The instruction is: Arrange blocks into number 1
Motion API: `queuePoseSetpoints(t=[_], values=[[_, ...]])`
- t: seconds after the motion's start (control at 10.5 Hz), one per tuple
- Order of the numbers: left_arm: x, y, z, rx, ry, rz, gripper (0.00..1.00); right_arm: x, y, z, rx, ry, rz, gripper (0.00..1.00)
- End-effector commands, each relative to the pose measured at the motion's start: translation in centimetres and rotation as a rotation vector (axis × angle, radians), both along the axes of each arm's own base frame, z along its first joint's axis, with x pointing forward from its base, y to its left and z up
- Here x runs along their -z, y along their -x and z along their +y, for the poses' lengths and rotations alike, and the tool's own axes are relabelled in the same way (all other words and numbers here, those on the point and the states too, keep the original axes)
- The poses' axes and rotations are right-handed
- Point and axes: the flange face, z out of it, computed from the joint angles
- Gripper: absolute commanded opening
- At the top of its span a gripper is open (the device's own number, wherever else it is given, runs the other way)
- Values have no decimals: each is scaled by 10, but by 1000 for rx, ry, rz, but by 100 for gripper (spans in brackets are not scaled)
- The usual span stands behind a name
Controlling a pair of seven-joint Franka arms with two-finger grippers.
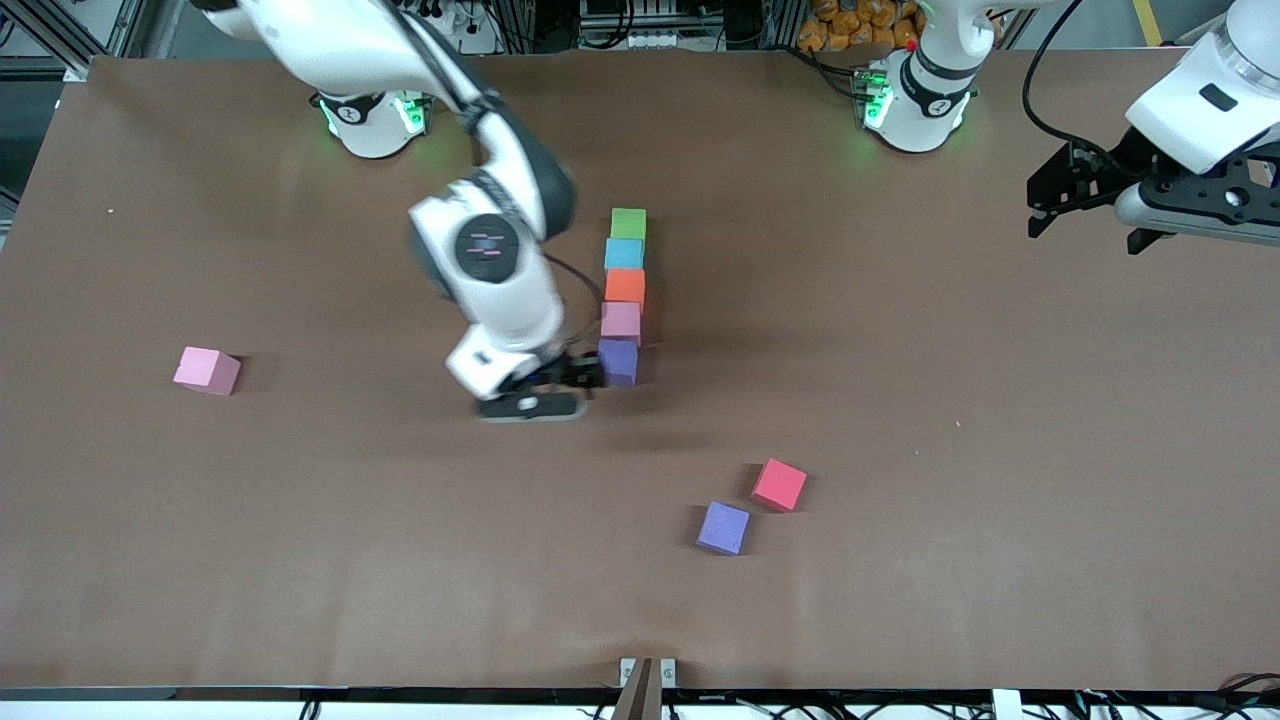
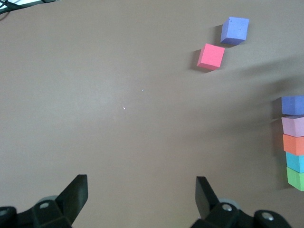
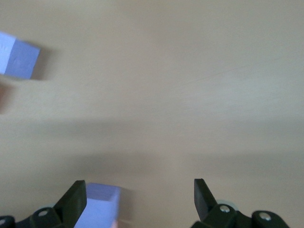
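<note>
Brown matte table [image 1: 300,560], frame and cabling along the robots' edge; you have five blocks standing in a straight touching column near the middle, running toward the front camera: green block [image 1: 628,223], light blue block [image 1: 624,254], orange block [image 1: 625,286], pink block [image 1: 621,321], purple block [image 1: 618,362] at the nearest end; you may judge the stem of the 1 largely laid. Loose stock: a second pink block [image 1: 207,370] lying well apart toward the right arm's end of the table; a red block [image 1: 779,484] and a second purple block [image 1: 723,527] near each other, nearer the front camera than the column, both slightly askew; these three look still to be placed, perhaps as flag or foot. Right gripper [image 1: 583,375]: high above the table, passing near the column's purple block, fingers spread, gripping nothing; its wrist view shows that block at one finger, not between the two. Left gripper [image 1: 1052,198]: waiting in the air over the left arm's end of the table, jaws parted and empty. All blocks: equal small cubes, plain colour, matte, soft-edged.
</note>
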Motion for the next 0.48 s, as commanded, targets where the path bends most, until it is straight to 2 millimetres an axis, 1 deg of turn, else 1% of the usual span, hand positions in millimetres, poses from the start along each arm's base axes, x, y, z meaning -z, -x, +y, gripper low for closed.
queuePoseSetpoints(t=[0.0, 0.1, 0.19, 0.29, 0.38], values=[[-5, 0, 11, 4, -25, 11, 100, -55, -2, -79, -41, 19, 48, 100], [-3, 1, 11, 6, -27, 21, 100, -84, -4, -124, -59, 33, 60, 100], [-3, 1, 11, 6, -26, 26, 100, -106, -1, -162, -42, 44, 83, 100], [-1, 1, 11, 7, -27, 29, 100, -137, 4, -202, -25, 44, 65, 100], [2, 1, 11, 6, -28, 40, 100, -163, 11, -236, -9, 47, 56, 100]])
